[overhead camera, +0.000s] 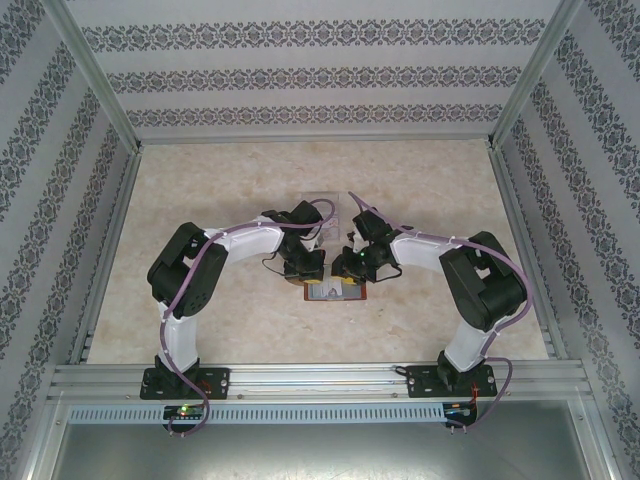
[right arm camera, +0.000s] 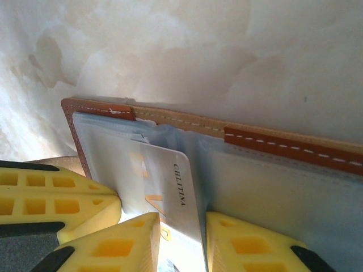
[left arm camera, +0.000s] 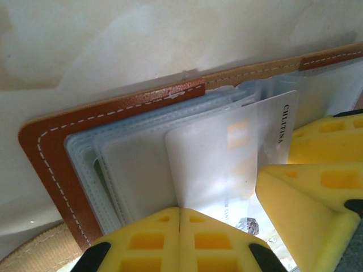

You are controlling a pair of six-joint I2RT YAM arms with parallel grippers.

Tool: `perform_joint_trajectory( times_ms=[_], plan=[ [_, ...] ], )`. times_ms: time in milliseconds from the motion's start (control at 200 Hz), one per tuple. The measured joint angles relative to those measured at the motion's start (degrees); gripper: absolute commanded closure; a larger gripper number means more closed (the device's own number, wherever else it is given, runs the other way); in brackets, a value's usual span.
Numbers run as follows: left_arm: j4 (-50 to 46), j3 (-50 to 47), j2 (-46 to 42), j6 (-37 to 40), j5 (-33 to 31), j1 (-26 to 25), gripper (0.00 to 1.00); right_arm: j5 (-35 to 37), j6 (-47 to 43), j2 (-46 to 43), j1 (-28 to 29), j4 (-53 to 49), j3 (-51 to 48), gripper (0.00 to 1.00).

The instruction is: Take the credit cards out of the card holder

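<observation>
The card holder (overhead camera: pixel 335 292) lies open on the table, with brown leather edges (left arm camera: pixel 51 141) (right arm camera: pixel 283 144) and blue-grey pockets facing up. A whitish credit card (right arm camera: pixel 173 181) printed CHLITINA sticks partway out of a pocket near the fold (left arm camera: pixel 278 122). My right gripper (overhead camera: pixel 352 265) (right arm camera: pixel 182 226) straddles that card, its yellow fingers (left arm camera: pixel 306 192) apart with one on each side. The card leans against the right-hand one. My left gripper (overhead camera: pixel 307 268) (left arm camera: pixel 180 211) is shut, its tips resting on the left-hand pockets beside the card, and its fingers (right arm camera: pixel 62 198) show in the right wrist view.
A clear tray (overhead camera: pixel 335 210) sits just behind the wallet, between the two wrists. The wallet's tan strap (left arm camera: pixel 39 249) lies at its left edge. Patterned walls and metal rails (overhead camera: pixel 110 250) enclose the table.
</observation>
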Motion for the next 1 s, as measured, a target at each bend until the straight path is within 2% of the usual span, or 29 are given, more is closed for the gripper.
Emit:
perform_joint_trajectory(
  times_ms=[615, 999],
  plan=[
    [-0.6, 0.1, 0.0, 0.0, -0.4, 0.0, 0.96, -2.0, -0.2, -0.7, -0.7, 2.1, -1.4, 0.86],
    [-0.6, 0.1, 0.0, 0.0, -0.4, 0.0, 0.96, -1.4, -1.6, -2.2, -0.8, 1.0, -1.4, 0.90]
  ],
)
